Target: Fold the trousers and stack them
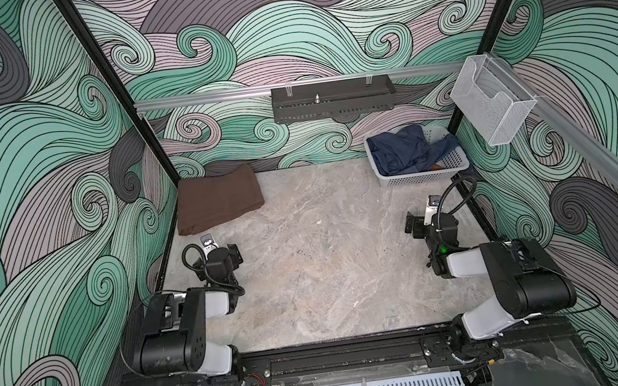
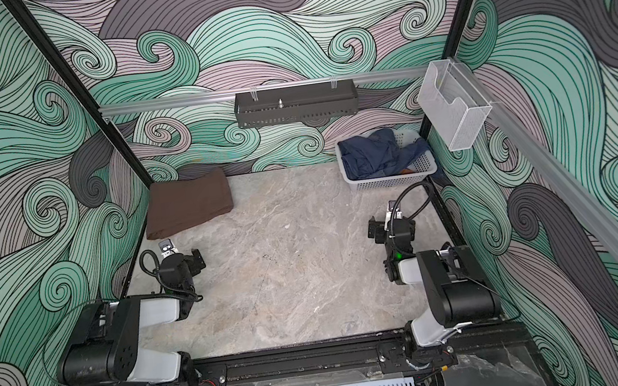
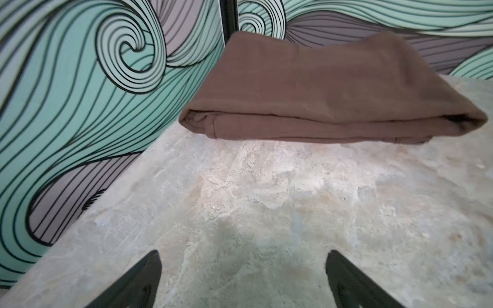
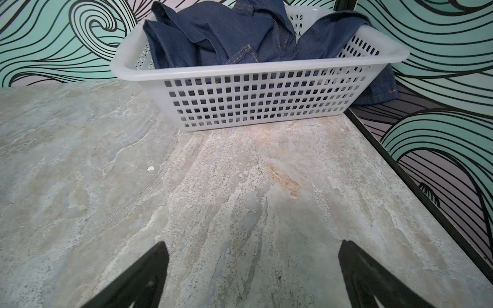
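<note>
The trousers [image 1: 219, 201] [image 2: 188, 206] are dark brown and lie folded into a flat rectangle in the back left corner of the marble tabletop, against the walls. My left gripper [image 1: 225, 250] [image 3: 242, 256] hovers just in front of the folded trousers [image 3: 320, 88], apart from them, open with only bare tabletop between its fingers. On the right side my right gripper [image 1: 419, 224] [image 4: 253, 245] is also open and empty, facing the white basket [image 4: 253, 101] a short way ahead.
The white perforated basket [image 1: 419, 178] [image 2: 391, 181] in the back right corner holds crumpled navy denim garments [image 1: 403, 149] [image 4: 213, 34], one hanging over its side. A dark metal shelf [image 1: 333, 99] and a clear plastic holder [image 1: 490, 105] hang on the wall rails. Patterned walls enclose three sides.
</note>
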`<state>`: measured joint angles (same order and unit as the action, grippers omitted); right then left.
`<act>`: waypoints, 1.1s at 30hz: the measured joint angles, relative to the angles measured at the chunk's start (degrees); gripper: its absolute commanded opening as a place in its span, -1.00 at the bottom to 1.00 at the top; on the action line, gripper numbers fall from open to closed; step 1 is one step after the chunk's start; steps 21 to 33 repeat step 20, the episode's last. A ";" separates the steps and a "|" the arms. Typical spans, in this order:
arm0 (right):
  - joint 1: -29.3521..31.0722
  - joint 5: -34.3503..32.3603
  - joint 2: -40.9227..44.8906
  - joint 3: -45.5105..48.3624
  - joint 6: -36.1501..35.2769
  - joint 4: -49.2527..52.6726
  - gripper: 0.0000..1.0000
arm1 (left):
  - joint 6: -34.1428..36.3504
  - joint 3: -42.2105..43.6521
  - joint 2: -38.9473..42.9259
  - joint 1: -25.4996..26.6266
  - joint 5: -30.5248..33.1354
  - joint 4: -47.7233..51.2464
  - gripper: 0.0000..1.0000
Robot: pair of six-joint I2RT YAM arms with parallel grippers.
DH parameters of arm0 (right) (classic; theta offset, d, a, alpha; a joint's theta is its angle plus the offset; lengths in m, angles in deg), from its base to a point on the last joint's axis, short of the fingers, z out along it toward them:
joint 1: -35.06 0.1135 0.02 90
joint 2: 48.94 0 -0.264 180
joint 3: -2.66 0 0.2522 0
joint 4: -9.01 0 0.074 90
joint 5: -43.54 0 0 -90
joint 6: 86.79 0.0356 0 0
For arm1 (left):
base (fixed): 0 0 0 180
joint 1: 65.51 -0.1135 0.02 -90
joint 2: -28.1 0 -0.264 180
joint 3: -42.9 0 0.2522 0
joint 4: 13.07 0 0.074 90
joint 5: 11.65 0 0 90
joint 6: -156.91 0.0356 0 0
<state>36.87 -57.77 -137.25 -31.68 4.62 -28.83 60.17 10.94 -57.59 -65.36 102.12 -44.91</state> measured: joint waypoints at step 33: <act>0.61 0.85 0.00 -0.63 -1.03 1.77 0.99 | 2.10 -7.21 -2.16 -0.39 -7.63 5.79 0.97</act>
